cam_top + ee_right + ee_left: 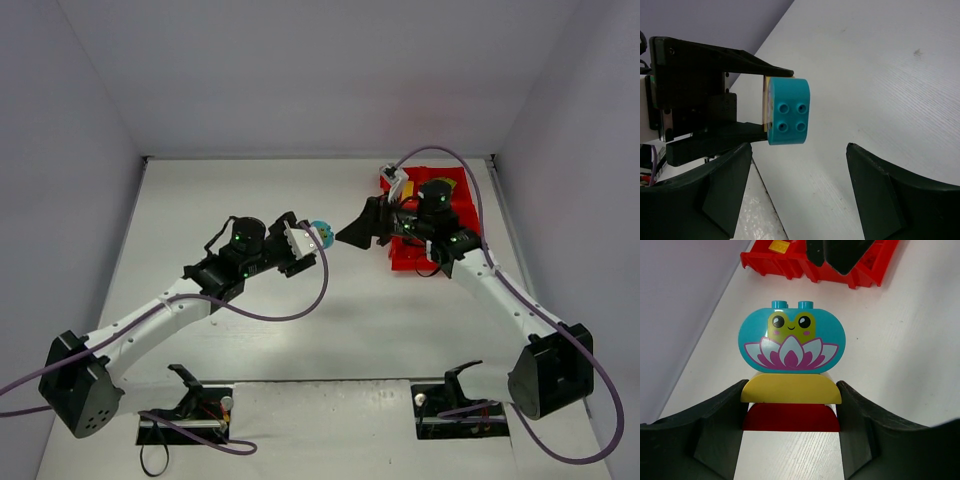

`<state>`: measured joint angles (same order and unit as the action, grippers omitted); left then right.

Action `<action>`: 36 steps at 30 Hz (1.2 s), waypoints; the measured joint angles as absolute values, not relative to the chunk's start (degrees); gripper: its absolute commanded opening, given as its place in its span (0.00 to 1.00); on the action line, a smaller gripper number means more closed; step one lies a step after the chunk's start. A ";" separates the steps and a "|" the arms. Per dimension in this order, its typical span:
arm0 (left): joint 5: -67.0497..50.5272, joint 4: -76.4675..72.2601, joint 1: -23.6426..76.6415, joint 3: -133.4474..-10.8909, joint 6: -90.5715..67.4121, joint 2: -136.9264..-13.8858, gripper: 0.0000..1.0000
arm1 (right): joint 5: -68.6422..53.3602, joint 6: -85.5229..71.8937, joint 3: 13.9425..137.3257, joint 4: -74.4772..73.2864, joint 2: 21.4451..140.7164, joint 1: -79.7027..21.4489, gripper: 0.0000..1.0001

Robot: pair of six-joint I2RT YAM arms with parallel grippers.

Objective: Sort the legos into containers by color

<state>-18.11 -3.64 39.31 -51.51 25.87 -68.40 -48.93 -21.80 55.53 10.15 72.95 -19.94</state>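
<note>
My left gripper (303, 241) is shut on a stack of legos held above the table. In the left wrist view its fingers (727, 410) clamp a red brick (791, 417) and a yellow brick (791, 389). A teal brick with a frog picture (790, 340) sits on top, at the outer end. The teal brick also shows in the top view (321, 234) and studs-on in the right wrist view (787, 117). My right gripper (350, 234) is open and empty, facing the teal brick a short way off (799, 170). The red tray (462, 188) lies behind it.
The tray sits at the far right near the right wall and also shows in the left wrist view (785, 265), with a yellow brick (779, 246) in one bin. My right arm covers most of its bins in the top view. White walls enclose the table.
</note>
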 measured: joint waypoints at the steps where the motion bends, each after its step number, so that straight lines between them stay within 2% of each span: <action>1: -18.52 -3.73 39.31 -51.18 26.11 -68.18 0.33 | -49.04 -22.22 55.61 10.22 72.95 -20.47 0.73; 13: -22.22 -5.52 39.31 -50.74 26.61 -66.94 0.33 | -49.30 -24.38 57.60 11.84 76.27 -25.06 0.70; 15: -22.61 -6.00 39.31 -50.54 26.61 -66.94 0.33 | -49.28 -24.71 57.67 12.01 77.12 -25.23 0.63; 16: -22.74 -6.33 39.31 -50.37 26.61 -66.94 0.33 | -49.28 -24.97 57.69 12.27 77.54 -25.26 0.54; 18: -22.90 -6.39 39.31 -49.95 26.61 -66.94 0.33 | -49.12 -25.50 57.71 12.71 78.11 -25.58 0.44; 19: -22.90 -6.37 39.31 -49.80 26.61 -66.94 0.33 | -49.17 -25.78 57.71 12.93 78.28 -25.63 0.30; 21: -22.68 -6.22 39.31 -49.67 26.70 -66.98 0.33 | -49.25 -26.63 57.78 13.26 78.37 -25.67 0.14; 22: -22.65 -6.31 39.27 -49.63 26.83 -66.96 0.33 | -49.01 -27.14 57.82 13.39 78.37 -25.74 0.00; 31: -22.11 -6.94 39.27 -49.65 26.76 -67.81 0.26 | -49.52 -26.74 57.84 12.78 78.43 -24.53 0.00; 36: -21.45 -6.87 39.24 -49.80 26.65 -69.08 0.25 | -51.81 -25.63 57.25 11.99 77.69 -16.69 0.00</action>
